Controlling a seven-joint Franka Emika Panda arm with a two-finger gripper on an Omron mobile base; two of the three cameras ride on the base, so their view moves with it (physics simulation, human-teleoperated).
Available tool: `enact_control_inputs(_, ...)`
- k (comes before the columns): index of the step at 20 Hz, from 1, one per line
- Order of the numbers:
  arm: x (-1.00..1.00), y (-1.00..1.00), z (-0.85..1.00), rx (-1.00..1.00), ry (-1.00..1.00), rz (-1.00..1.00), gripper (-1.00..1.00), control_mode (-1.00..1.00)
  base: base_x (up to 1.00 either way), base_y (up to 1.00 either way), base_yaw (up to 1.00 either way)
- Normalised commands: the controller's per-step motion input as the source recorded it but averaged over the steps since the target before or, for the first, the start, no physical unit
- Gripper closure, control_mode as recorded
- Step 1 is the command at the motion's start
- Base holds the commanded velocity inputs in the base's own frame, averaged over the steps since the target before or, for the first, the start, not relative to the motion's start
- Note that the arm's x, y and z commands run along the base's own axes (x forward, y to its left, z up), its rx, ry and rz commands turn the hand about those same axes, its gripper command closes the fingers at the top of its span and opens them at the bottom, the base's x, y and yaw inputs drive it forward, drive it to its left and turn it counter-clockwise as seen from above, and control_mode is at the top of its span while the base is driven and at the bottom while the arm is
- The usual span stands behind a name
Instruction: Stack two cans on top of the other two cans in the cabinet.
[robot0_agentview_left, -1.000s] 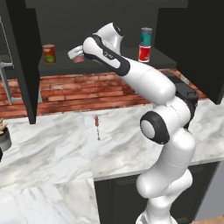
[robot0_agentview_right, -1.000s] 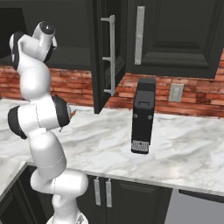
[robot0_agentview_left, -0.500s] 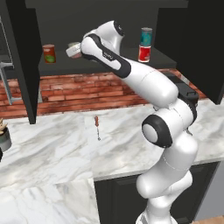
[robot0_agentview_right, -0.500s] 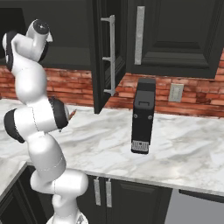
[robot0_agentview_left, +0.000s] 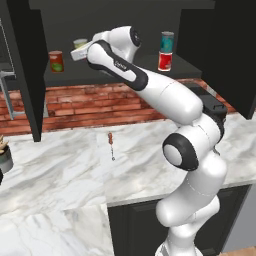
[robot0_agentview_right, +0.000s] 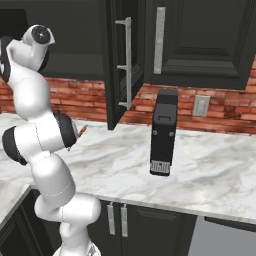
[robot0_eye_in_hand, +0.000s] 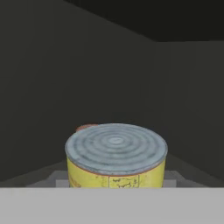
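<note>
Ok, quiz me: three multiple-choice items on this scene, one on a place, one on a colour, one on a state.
1. The teal can stands:
A. on the bright red can
B. on the counter
C. on the floor

2. The lid of the yellow-banded can is:
A. black
B. grey
C. blue

3. The dark red can is:
A. tipped over
B. upright, nothing on it
C. carrying another can

Answers: A, the teal can sits stacked on the red one; B, the hand view shows grey rings; B, it stands alone with a bare top.
</note>
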Motion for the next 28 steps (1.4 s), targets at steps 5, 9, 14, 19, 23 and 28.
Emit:
enact_control_inputs(5,0.0,0.02,0.31,0.12,0.0,0.0,1.0,-1.0,0.0,0.0,0.0)
enact_control_inputs(9,0.02,0.15,0.18,0.12,0.0,0.0,1.0,-1.0,0.0,0.0,0.0)
enact_control_inputs(14,0.12,0.3,0.04,0.01,0.0,0.0,1.0,-1.0,0.0,0.0,0.0)
enact_control_inputs(19,0.14,0.27,0.04,0.0,0.03,0.0,1.0,-1.0,0.0,0.0,0.0)
enact_control_inputs(23,0.08,0.27,0.1,0.0,0.06,0.0,1.0,-1.0,0.0,0.0,0.0)
enact_control_inputs(28,0.1,0.29,0.05,0.0,0.06,0.0,1.0,-1.0,0.0,0.0,0.0)
